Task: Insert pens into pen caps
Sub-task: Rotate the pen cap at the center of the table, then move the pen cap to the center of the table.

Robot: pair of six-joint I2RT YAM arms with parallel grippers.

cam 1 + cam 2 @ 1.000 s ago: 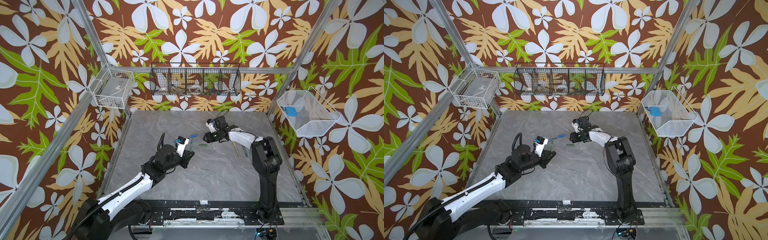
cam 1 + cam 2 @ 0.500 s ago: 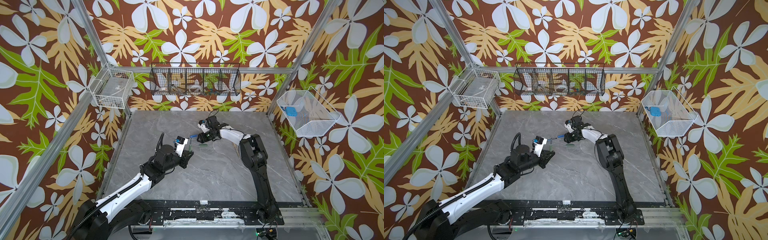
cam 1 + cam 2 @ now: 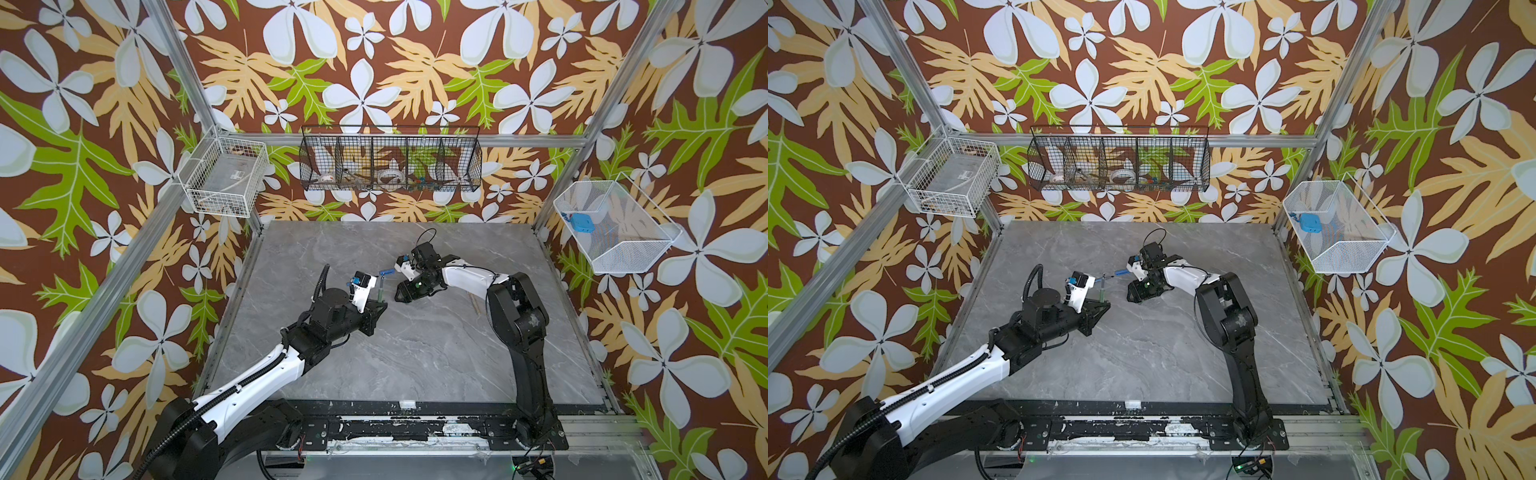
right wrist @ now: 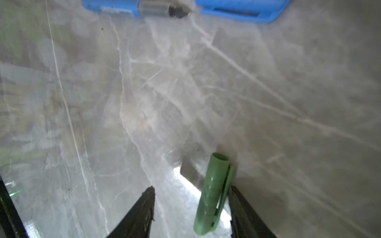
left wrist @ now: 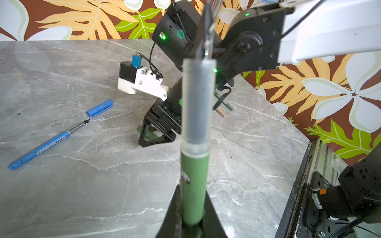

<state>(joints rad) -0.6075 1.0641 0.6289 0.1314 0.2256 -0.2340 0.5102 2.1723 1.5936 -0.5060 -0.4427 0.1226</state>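
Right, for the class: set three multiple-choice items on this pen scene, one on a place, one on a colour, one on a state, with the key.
1. Where does the green cap lie?
A) on the table between the right pincer's open jaws
B) held up in the air
C) standing on end

2. What colour is the pen in the left pincer?
A) blue
B) green
C) tan

3. What state is the blue pen in?
A) capped
B) uncapped, lying on the table
C) held upright

Key: 1 A, the right wrist view shows it there. 2 B, its barrel is green in the left wrist view. 3 B, its dark tip is bare, the blue cap lying apart.
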